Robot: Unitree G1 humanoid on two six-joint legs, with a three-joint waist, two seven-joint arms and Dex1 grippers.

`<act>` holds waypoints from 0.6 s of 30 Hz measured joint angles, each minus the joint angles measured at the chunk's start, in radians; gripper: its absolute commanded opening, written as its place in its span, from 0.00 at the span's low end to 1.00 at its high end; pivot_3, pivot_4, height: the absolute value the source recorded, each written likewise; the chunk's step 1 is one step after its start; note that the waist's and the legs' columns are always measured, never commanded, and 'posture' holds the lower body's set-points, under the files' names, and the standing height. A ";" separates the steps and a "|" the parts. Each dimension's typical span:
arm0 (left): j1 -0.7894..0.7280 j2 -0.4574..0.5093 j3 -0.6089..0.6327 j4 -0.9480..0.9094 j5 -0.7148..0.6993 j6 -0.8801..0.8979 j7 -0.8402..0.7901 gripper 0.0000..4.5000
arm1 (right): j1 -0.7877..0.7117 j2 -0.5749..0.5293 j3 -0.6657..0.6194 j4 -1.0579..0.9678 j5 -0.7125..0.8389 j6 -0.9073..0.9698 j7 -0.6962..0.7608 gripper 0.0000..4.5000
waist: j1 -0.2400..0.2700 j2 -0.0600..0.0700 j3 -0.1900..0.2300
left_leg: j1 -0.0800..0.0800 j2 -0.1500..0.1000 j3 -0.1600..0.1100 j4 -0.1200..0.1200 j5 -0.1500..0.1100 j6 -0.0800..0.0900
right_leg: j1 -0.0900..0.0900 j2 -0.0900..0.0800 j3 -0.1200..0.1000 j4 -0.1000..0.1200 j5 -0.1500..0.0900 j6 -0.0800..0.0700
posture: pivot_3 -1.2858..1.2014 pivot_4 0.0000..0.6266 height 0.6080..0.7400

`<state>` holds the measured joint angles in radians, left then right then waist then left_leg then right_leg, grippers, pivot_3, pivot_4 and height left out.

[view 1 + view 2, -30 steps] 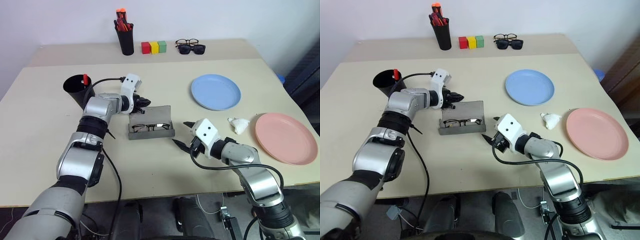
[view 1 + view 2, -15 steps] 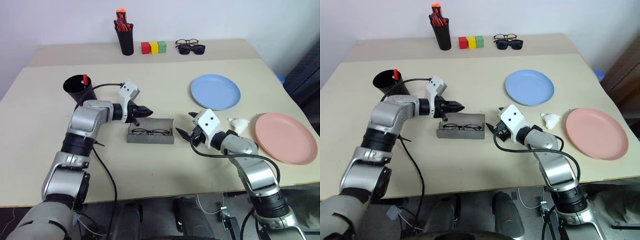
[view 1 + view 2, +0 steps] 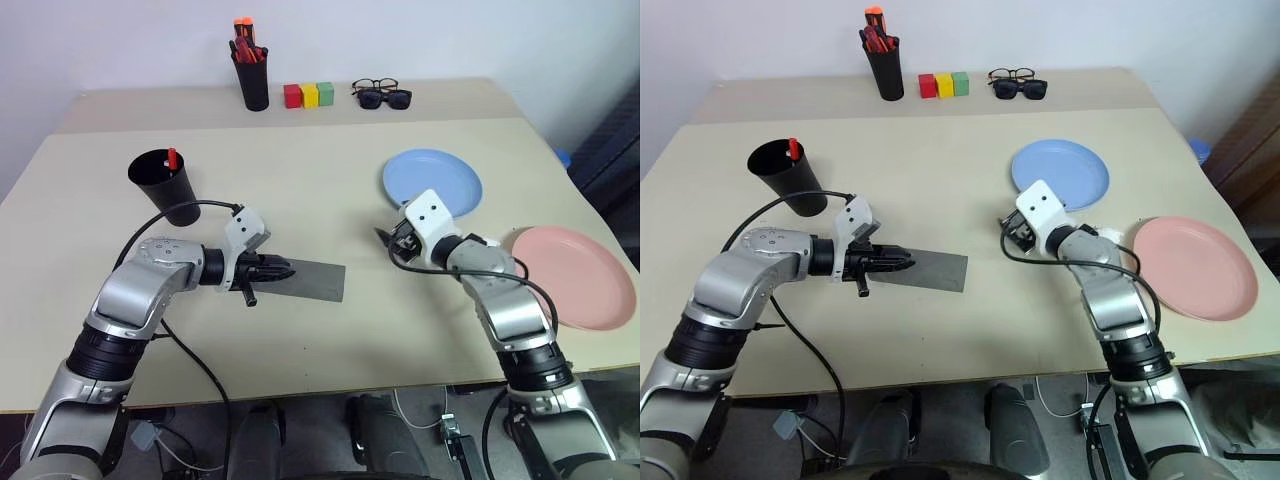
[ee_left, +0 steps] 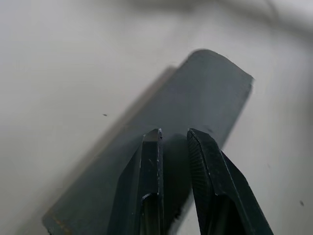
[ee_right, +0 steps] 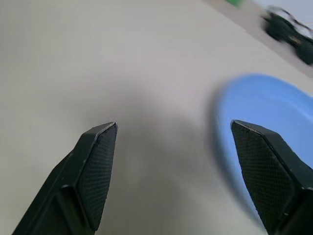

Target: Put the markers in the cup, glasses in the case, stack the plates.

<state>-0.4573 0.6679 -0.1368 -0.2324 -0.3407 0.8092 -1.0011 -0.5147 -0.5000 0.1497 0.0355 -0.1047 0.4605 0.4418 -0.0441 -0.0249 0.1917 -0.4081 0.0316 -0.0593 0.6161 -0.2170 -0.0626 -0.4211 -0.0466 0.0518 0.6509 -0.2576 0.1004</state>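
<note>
Tool on my left arm (image 4: 173, 134) first: its two black fingers are pressed almost together with a thin slit between them. The tips lie over the near end of the grey felt-like rectangular eyeglass case (image 3: 315, 280) and pinch nothing. The case lid is down flat, so I judge the wire-rimmed glasses are inside, though I cannot see them.

My right tool (image 5: 173, 125) is spread wide and empty, low over the tabletop (image 3: 330, 340). It sits just beside the near rim of the round light blue plate (image 3: 445, 180).

I take the stacking as the step in hand. To do it well I would slide one finger under the blue rim and bring the other down on top. I would pinch close to the edge and lift level, so the plate does not tip out. Then I would carry it to the round salmon pink plate (image 3: 590, 280), which lies near the tabletop's right edge, and centre it before letting go. The left tool should come off the case without dragging it.

The wide black tapered plastic cup (image 3: 170, 190) stands at the far left with a red marker (image 3: 171, 158) poking out. I cannot tell whether the white one is inside.

The tabletop is pale beige and smooth. Along its far strip, against a plain light wall, stand a tall black pen holder (image 3: 252, 80), three coloured blocks (image 3: 307, 95) and two spare pairs of spectacles (image 3: 380, 93).
</note>
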 measured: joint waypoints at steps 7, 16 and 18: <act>0.034 -0.092 0.139 -0.025 -0.122 -0.053 0.046 0.16 | -0.147 -0.015 0.067 0.328 -0.113 -0.148 -0.044 0.64 | -0.003 0.000 0.000 | 0.000 0.000 0.000 0.000 0.000 0.000 | 0.000 0.000 0.000 0.000 0.000 0.000 | 0.52 0.24 1.00; 0.142 -0.087 0.205 -0.150 -0.212 -0.052 0.098 0.16 | -0.181 -0.008 0.077 0.436 -0.150 -0.239 -0.050 0.00 | 0.001 0.000 0.000 | 0.000 0.000 0.000 0.000 0.000 0.000 | 0.000 0.000 0.000 0.000 0.000 0.000 | 0.52 0.24 1.00; 0.151 -0.095 0.202 -0.167 -0.217 -0.059 0.113 0.16 | -0.164 -0.023 0.078 0.412 -0.167 -0.255 -0.054 0.00 | 0.003 0.000 0.000 | -0.001 0.000 0.000 0.000 0.000 0.000 | 0.000 0.000 0.000 -0.001 0.000 0.000 | 0.52 0.24 1.00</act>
<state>-0.3065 0.5727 0.0648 -0.3989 -0.5574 0.7505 -0.8882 -0.6785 -0.5227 0.2280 0.4472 -0.2719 0.2050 0.3875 -0.0415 -0.0247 0.1919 -0.4086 0.0314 -0.0593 0.6162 -0.2170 -0.0627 -0.4212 -0.0470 0.0519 0.6503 -0.2574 0.1005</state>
